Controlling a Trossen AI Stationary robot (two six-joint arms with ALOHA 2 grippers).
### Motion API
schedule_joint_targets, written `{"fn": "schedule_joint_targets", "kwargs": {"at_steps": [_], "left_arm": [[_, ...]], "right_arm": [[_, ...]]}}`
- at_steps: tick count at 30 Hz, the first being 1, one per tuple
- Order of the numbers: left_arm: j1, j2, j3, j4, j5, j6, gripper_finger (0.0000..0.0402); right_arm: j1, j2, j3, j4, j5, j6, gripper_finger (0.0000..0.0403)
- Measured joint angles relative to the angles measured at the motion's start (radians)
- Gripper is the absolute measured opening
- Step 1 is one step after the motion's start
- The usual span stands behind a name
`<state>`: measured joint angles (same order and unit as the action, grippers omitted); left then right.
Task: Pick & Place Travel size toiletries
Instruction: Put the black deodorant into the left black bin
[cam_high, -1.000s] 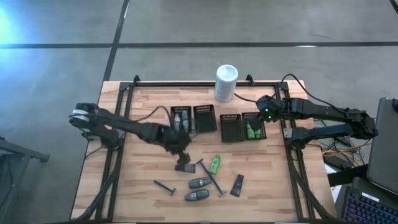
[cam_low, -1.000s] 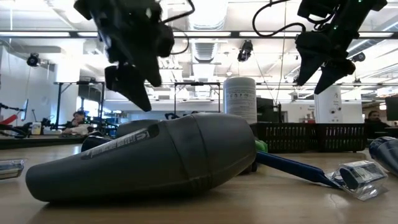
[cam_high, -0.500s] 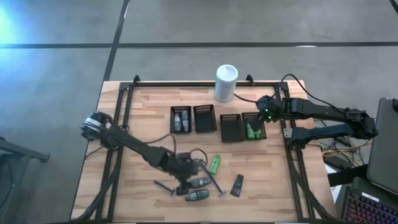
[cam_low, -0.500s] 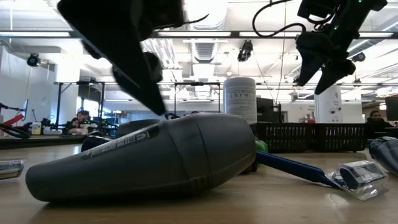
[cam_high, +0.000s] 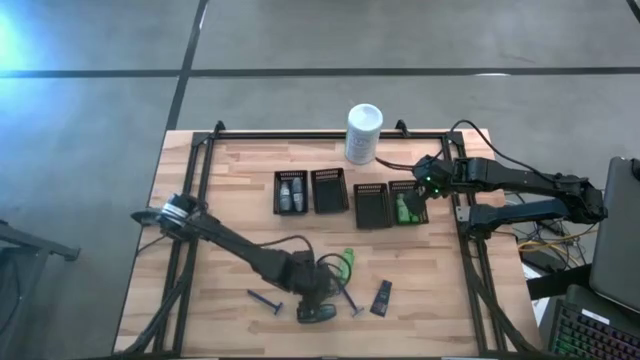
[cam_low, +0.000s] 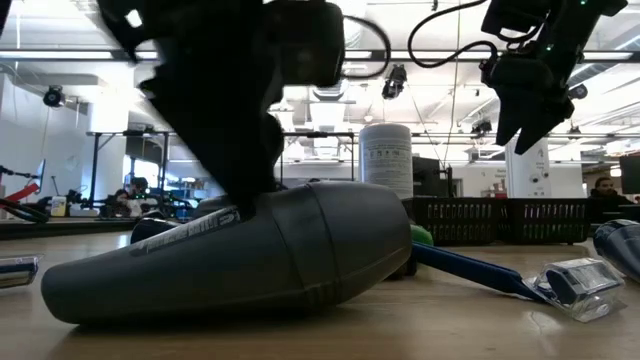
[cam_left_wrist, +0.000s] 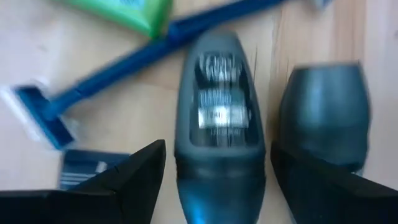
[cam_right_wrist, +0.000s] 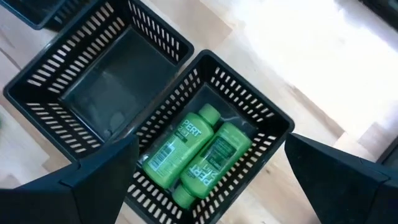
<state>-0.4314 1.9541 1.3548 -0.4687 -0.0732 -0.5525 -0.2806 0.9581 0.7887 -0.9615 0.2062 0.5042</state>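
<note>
The left pincer (cam_left_wrist: 214, 171) is moving down, part open, around a grey bottle (cam_left_wrist: 216, 118) near the table's (cam_high: 230, 200) front edge. The right pincer (cam_right_wrist: 208, 186) is hanging open over the green bottles (cam_right_wrist: 199, 155), holding nothing.

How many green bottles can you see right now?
3. Two green bottles lie side by side in the rightmost black tray, under the right gripper. A third lies loose on the table beside the left gripper. More could be hidden under that arm.

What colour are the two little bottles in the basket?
Bright green bottles, seen best in the right wrist view.
</note>
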Motion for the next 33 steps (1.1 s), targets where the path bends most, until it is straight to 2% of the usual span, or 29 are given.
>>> {"fn": "schedule_joint_targets", "kwargs": {"at_steps": [8,17,26,29,33], "left_arm": [[-0.016,0.05,0.004,0.021,0.003,-0.025,0.0282],[-0.009,0.057,0.002,0.027,-0.034,-0.119,0.0207],[0.001,0.013,0.018,0.003,-0.02,-0.249,0.0206],[0.015,-0.05,0.017,-0.029,-0.089,-0.328,0.0206],[0.05,-0.133,0.013,-0.116,-0.266,-0.47,0.0206]], "right_arm": [[0.0,0.0,-0.003,0.0,0.003,-0.036,0.04],[0.0,0.0,-0.008,-0.001,0.003,-0.056,0.04],[0.0,0.0,-0.008,0.001,0.003,-0.071,0.04],[0.0,0.0,-0.008,0.003,0.003,-0.071,0.04],[0.0,0.0,-0.008,0.012,0.002,-0.087,0.04]]}}
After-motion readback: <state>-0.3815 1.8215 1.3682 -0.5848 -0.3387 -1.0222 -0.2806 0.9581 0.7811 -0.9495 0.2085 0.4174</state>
